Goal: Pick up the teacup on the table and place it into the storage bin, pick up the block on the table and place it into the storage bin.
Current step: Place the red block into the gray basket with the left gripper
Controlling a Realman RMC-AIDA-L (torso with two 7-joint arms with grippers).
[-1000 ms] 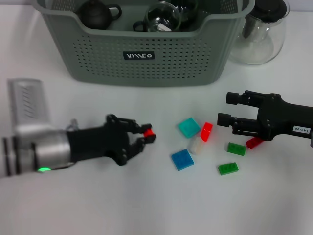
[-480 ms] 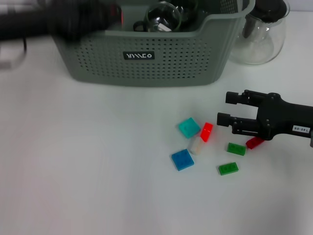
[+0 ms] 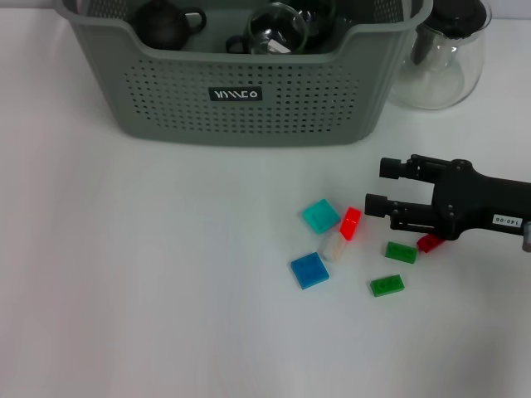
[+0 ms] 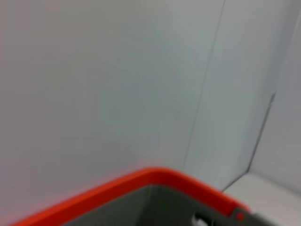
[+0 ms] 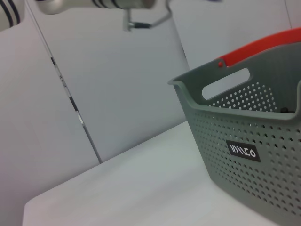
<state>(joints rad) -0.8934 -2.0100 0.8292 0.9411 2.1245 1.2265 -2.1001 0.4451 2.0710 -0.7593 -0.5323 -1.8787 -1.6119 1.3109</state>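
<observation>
Right tool open, near blocks — storage bin behind

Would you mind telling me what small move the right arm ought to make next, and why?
Probably ease the right end effector forward and down over the red block. Its fingers are open and empty, and they point above and past that block, the nearest of those lying loose on the table. The storage bin holds cups already. The left end effector is out of view.
</observation>
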